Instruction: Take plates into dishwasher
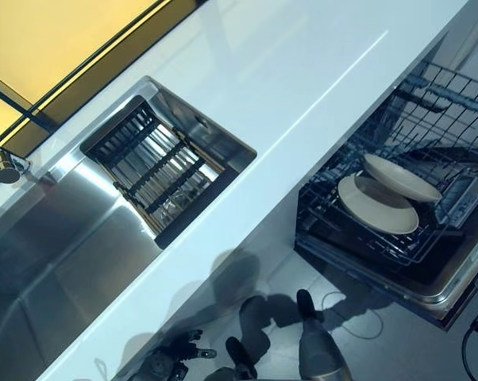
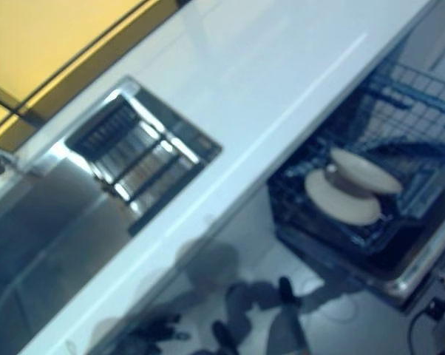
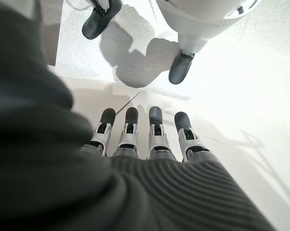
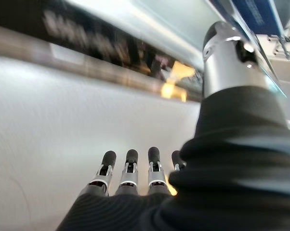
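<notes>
Step in hand: two plates [image 1: 379, 205] already sit in the dishwasher rack [image 1: 398, 143], one leaning over the other, and both my hands are empty. I judge I'm between loads, or done.
Left hand: my left hand [image 3: 140, 139] hangs low with its fingers straight and holding nothing, only pale floor past the tips.
Right hand: my right hand [image 4: 130, 173] has its fingers straight too, nothing in them, a pale blurred surface beyond.
Plates: both cream, in the pulled-out rack to the right, below the tabletop edge, and touching each other.
Tabletop: the white tabletop [image 1: 302, 71] carries no plate that I can see.
Sink: the steel sink [image 1: 56, 238] holds a dark slatted drain rack [image 1: 156, 171]; no plate shows there.
Next move: if more plates exist, I need to look round for them before reaching. Otherwise the rack wants pushing in.
Hard to make out: the rack's far right is cut off. The sink's near end runs out of sight. My left hand shows from the head, below the tabletop edge, but my right only just, at the right edge of the view.
</notes>
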You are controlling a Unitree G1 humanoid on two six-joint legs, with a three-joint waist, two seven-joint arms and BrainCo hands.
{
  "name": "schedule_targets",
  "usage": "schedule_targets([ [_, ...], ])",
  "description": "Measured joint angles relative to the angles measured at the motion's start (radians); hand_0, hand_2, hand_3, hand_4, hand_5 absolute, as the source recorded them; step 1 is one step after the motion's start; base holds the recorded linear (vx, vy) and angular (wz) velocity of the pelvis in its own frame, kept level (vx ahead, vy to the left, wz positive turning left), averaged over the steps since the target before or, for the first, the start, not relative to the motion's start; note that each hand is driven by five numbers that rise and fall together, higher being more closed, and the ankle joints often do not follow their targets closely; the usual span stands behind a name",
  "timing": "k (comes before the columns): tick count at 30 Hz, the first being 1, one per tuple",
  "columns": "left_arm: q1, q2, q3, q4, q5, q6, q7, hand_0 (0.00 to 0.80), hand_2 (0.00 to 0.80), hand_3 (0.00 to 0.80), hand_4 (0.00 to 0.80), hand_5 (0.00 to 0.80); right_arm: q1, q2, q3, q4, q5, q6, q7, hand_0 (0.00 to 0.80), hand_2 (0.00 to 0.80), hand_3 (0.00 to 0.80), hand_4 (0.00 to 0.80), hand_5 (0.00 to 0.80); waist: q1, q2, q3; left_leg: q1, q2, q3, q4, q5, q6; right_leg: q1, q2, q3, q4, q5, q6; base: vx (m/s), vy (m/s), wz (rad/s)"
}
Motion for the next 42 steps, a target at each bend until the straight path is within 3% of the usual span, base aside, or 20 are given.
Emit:
schedule_targets([
  [5,-0.01,-0.007,-0.013,0.001,0.0,-0.022,-0.004,0.0,0.0,0.0,0.0,0.0,-0.059,0.025,0.008,0.05,0.026,-0.041,0.061,0.0,0.0,0.0,0.0,0.0,0.004,0.037,0.026,-0.002,-0.003,0.0,0.002,0.0,0.0,-0.003,-0.003,0.0,0.0,0.0,0.0,-0.018,-0.01,0.0],
  [20,-0.035,-0.028,-0.01,0.087,0.001,-0.097,-0.001,0.0,0.0,0.0,0.0,0.0,-0.087,0.015,0.04,0.045,0.104,-0.125,0.248,0.0,0.0,0.0,0.0,0.0,-0.001,0.066,0.044,-0.004,-0.005,0.0,-0.003,-0.005,0.001,-0.03,-0.01,-0.015,0.001,0.013,0.001,-0.01,-0.001,-0.1],
  [33,-0.064,-0.058,0.038,0.127,0.006,-0.105,-0.001,0.0,0.0,0.0,0.0,0.0,-0.033,0.056,0.113,-0.224,0.103,-0.085,0.251,0.0,0.0,0.0,0.0,0.0,-0.031,0.07,0.047,-0.001,0.006,-0.013,-0.005,-0.024,0.009,-0.052,0.006,-0.015,0.005,0.03,-0.008,0.003,-0.009,-0.17],
  [42,-0.098,-0.066,0.078,0.147,0.014,-0.105,0.001,0.0,0.0,0.0,0.0,0.0,-0.014,0.074,0.169,-0.373,0.062,-0.047,0.271,0.0,0.0,0.0,0.0,0.0,-0.055,0.049,0.053,0.002,0.017,-0.03,-0.004,-0.023,0.01,-0.055,0.024,-0.017,0.005,0.029,-0.008,0.021,-0.02,-0.07],
])
